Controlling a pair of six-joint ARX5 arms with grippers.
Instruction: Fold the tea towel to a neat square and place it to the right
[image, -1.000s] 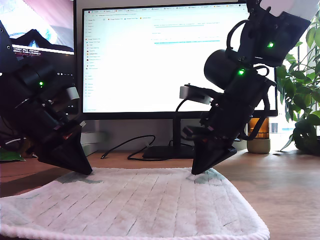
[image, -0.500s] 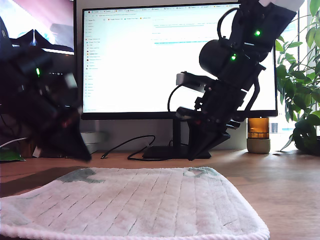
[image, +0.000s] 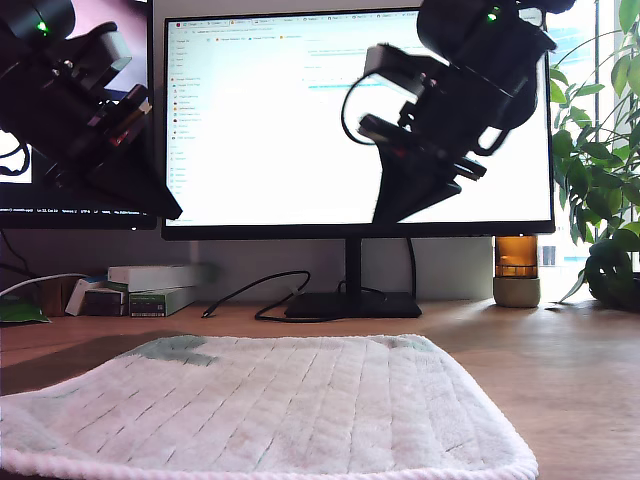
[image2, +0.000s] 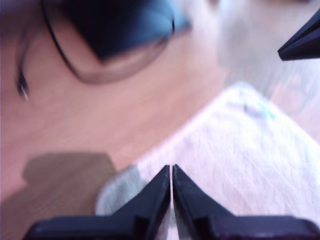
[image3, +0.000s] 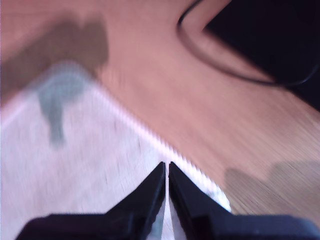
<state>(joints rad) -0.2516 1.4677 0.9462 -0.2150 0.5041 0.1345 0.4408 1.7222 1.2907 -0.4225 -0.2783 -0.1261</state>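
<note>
Both grippers, raised from the fluffy off-white terry tea towel (image: 265, 405) to monitor height: my first gripper (image2: 171, 172) and my second gripper (image3: 166, 170) closed, empty. Folding appears unstarted.

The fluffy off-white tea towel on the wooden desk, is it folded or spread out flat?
Spread flat. The fluffy off-white tea towel lies as one low sheet on the wooden desk, corded edge showing; no fold is visible.

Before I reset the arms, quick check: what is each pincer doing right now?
My first gripper: shut, holding nothing, above the tea towel.
My second gripper: shut, holding nothing, also clear of the towel.
</note>
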